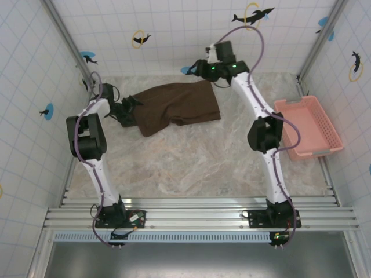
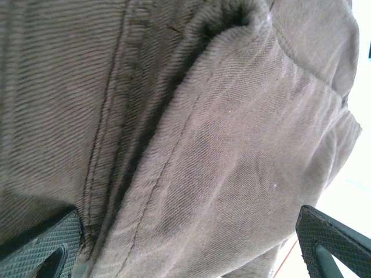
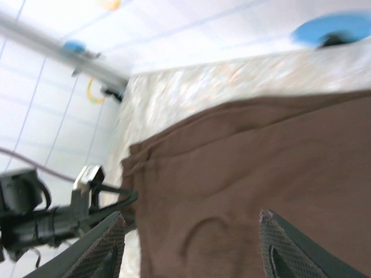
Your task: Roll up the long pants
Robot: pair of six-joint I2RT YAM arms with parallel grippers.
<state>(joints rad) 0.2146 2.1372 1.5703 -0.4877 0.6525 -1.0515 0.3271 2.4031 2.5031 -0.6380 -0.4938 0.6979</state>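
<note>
Long pants [image 1: 177, 107] lie folded flat at the far middle of the marbled table [image 1: 191, 168], with the left gripper [image 1: 126, 109] at their left end and the right gripper [image 1: 200, 70] at the far right corner. Both sets of jaws stand apart, clamping nothing. Brown twill, ribbed weave, thick stitched seam [image 2: 110, 133]. Likely soft, limp, light and not slippery. Best taken along a layered edge, both ends together.

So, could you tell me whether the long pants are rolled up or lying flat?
Flat, not rolled: the long pants lie as a low folded patch on the table.
</note>
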